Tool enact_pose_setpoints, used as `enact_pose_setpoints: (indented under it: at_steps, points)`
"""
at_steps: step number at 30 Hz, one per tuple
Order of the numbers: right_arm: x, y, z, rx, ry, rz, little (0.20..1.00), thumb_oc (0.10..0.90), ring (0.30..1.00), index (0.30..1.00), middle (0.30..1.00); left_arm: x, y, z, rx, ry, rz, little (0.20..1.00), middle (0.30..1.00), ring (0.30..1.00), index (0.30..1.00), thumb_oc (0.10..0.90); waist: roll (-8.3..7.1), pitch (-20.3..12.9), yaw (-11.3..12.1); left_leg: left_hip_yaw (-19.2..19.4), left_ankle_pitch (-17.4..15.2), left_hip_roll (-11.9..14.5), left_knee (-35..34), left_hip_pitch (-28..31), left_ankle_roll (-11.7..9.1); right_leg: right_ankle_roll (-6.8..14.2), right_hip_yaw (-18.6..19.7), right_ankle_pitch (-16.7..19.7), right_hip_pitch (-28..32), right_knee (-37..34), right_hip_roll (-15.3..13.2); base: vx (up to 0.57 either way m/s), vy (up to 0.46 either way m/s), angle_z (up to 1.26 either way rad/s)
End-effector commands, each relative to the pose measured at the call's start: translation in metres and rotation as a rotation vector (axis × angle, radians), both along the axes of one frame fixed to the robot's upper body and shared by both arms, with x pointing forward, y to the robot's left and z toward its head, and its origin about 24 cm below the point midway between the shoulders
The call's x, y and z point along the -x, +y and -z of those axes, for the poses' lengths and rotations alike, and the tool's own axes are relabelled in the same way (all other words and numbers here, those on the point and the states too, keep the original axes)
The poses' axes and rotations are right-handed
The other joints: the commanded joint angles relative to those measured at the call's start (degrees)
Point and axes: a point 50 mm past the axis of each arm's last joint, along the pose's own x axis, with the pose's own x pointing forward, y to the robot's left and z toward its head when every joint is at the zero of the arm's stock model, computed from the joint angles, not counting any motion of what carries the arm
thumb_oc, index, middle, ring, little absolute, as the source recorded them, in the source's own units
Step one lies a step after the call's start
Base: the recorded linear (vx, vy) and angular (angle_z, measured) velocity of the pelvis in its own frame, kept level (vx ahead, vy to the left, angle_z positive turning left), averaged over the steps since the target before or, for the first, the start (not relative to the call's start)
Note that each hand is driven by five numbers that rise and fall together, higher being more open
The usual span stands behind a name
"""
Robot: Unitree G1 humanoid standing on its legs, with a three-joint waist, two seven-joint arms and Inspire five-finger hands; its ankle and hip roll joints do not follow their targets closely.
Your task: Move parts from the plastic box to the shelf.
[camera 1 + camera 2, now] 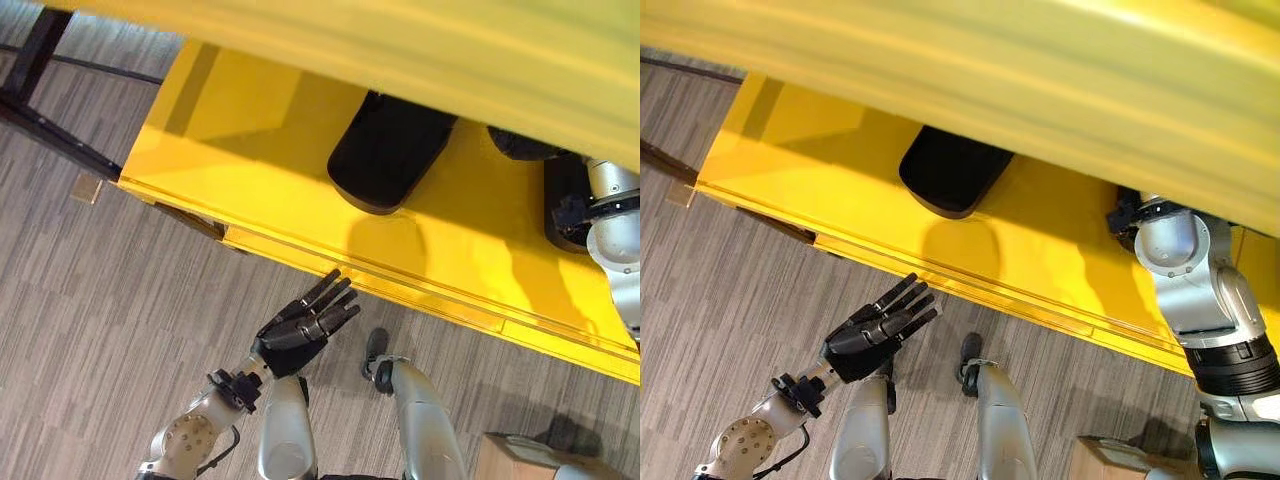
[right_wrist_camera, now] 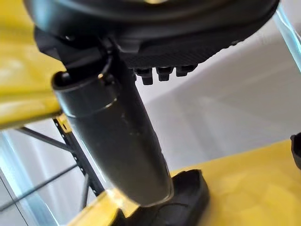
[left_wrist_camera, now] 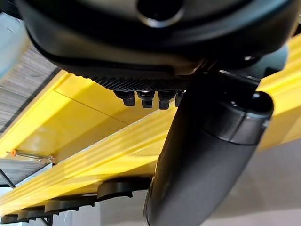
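Note:
A black moulded part point(image 1: 385, 150) lies on the yellow shelf point(image 1: 250, 150), partly under the upper yellow board point(image 1: 450, 50). It appears too in the right eye view point(image 1: 952, 170). My right arm reaches into the shelf at the right, and its hand point(image 2: 113, 136) hovers above a black part point(image 2: 188, 197) with thumb and fingers straight, holding nothing. Another dark part point(image 1: 520, 145) lies beside that wrist. My left hand point(image 1: 300, 325) floats over the floor just before the shelf's front edge, fingers straight and empty. The same left hand point(image 3: 202, 155) points at the shelf's yellow boards.
Grey carpet floor spreads in front of the shelf. A black metal frame leg point(image 1: 40, 110) stands at the shelf's left end. A cardboard box point(image 1: 520, 455) sits on the floor at the lower right. Several dark parts point(image 3: 122, 186) line another yellow board.

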Motion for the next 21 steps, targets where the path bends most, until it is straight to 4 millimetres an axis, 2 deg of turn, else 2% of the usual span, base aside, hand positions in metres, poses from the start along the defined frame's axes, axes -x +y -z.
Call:
enact_pose_setpoints:
  at_steps: [1,3,6,11,13,19,21]
  points:
    - [0.035,0.033,-0.036,0.04,-0.21,-0.205,1.0,0.9,1.0,1.0,1.0,0.012,-0.027,-0.026,0.158,-0.124,0.065,1.0,1.0,1.0,1.0,0.9,1.97,-5.2,-2.3,0.8,12.1,-0.8,-10.4,-0.6,3.0,4.2,4.9,-8.4,4.3,7.0,0.5,-0.01,0.128,-0.06]
    - [0.039,0.044,-0.033,0.063,-0.221,-0.256,1.0,0.9,1.0,1.0,1.0,0.01,-0.029,-0.028,0.163,-0.131,0.057,1.0,1.0,1.0,1.0,0.9,2.29,-5.0,-2.8,1.4,11.7,-1.3,-10.3,-0.3,3.2,4.4,5.4,-8.1,4.1,6.7,0.1,-0.03,0.129,-0.14]
    - [0.041,0.072,-0.024,0.137,-0.173,-0.358,1.0,0.9,1.0,1.0,1.0,0.005,-0.037,-0.034,0.189,-0.149,0.051,1.0,1.0,1.0,1.0,0.9,4.15,-4.3,-3.7,2.7,11.0,-3.1,-10.1,0.0,3.7,4.9,6.6,-7.3,3.3,5.8,-1.1,-0.06,0.225,-0.09]
    - [0.044,0.099,-0.013,0.255,-0.097,-0.438,1.0,0.9,1.0,1.0,1.0,0.0,-0.04,-0.04,0.216,-0.159,0.006,1.0,1.0,1.0,1.0,0.9,6.17,-3.3,-4.7,4.1,10.1,-5.2,-9.5,0.3,4.3,5.2,7.8,-6.8,2.5,5.3,-2.4,-0.05,0.159,-0.05]
    - [0.041,0.105,-0.009,0.287,-0.063,-0.426,1.0,0.9,1.0,1.0,1.0,-0.002,-0.039,-0.041,0.219,-0.144,-0.024,1.0,1.0,1.0,1.0,0.9,6.48,-3.0,-4.7,4.2,9.1,-6.4,-8.2,0.1,4.8,5.1,8.1,-6.7,2.5,5.2,-2.7,-0.05,0.091,-0.07]
    - [0.027,0.104,-0.001,0.277,-0.021,-0.374,1.0,0.9,1.0,1.0,1.0,-0.005,-0.034,-0.038,0.202,-0.102,-0.073,1.0,1.0,1.0,1.0,0.9,6.48,-3.2,-4.0,4.6,6.8,-8.4,-5.7,0.0,5.9,5.4,7.7,-6.8,3.3,5.1,-3.6,-0.05,-0.007,-0.03]
    - [0.024,0.1,0.002,0.274,-0.022,-0.339,1.0,0.9,1.0,1.0,1.0,-0.005,-0.033,-0.035,0.199,-0.072,-0.106,1.0,1.0,1.0,1.0,0.9,6.82,-4.0,-4.3,6.4,5.4,-8.9,-5.0,1.4,6.6,5.1,6.8,-7.4,4.3,5.4,-4.5,-0.08,-0.033,0.02]
